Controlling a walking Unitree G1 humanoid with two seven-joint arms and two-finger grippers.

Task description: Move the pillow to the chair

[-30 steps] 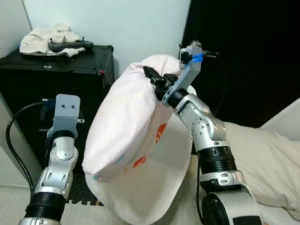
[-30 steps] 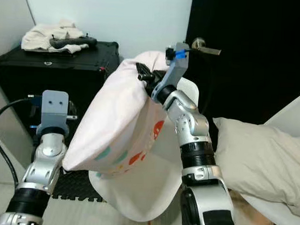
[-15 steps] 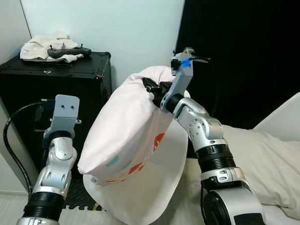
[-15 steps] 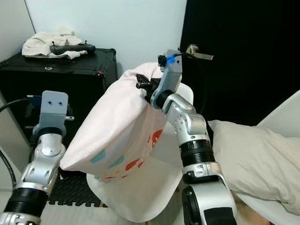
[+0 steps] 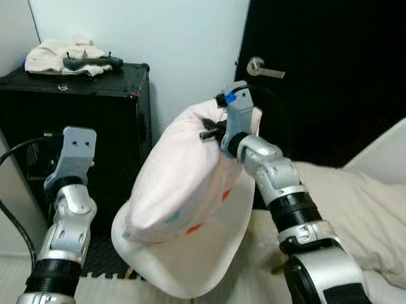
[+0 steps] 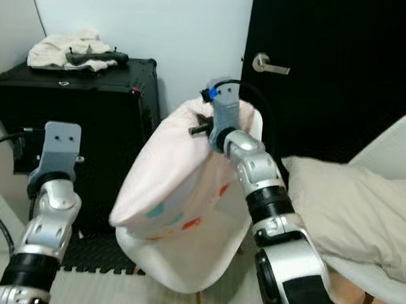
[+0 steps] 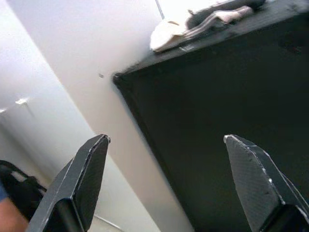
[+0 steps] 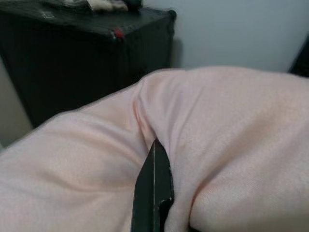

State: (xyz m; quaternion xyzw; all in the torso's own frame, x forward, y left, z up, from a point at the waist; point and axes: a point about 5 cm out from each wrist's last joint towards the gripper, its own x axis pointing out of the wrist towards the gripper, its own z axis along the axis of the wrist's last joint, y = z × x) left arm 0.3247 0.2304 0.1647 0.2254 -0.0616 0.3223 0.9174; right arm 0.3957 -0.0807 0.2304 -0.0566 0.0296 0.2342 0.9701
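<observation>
Right pincer [image 6: 203, 128] pinches the pink pillow [image 6: 171, 184] by its top fold, hanging it over the white chair [image 6: 185, 262] seat's front edge. Released here, it could slide off forward. Left pincer [image 7: 164, 159] gapes empty.

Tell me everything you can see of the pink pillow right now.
The pillow is pale pink soft fabric, plump and creased, with a few coloured spots in teal, orange and red near its lower edge. It hangs tilted, upper end by the right hand, which is shut on a pinched fold of it; a black finger is sunk in the cloth. Its lower end hangs above the seat of the white chair, beside the black cabinet.
</observation>
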